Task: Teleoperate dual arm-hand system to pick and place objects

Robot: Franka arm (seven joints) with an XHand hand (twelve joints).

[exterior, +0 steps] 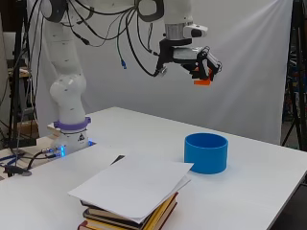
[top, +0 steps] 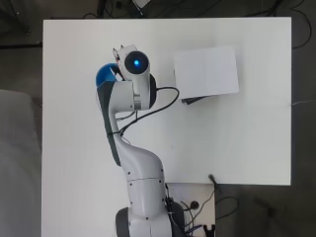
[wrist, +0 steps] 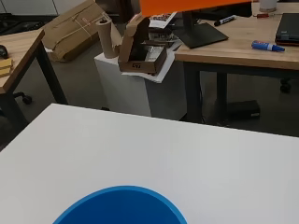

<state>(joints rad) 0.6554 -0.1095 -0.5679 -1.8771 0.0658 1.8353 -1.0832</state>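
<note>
High over the table, the hand [exterior: 199, 58] has its fingers curled round a small orange block [exterior: 202, 82], which hangs from the fingertips. Almost straight below it stands a blue round cup [exterior: 206, 152], open side up, on the white table [exterior: 144, 139]. In the overhead view the arm covers most of the blue cup [top: 104, 75] and hides the hand. In the wrist view, the orange block [wrist: 187, 5] shows as a flat strip at one edge and the rim of the blue cup [wrist: 117, 204] at the opposite edge.
A stack of books [exterior: 129, 215] with a white sheet of paper [exterior: 134, 184] on top lies toward the table's near side, apart from the cup; overhead the paper [top: 206, 71] is right of the arm. Beyond the table edge are desks and boxes.
</note>
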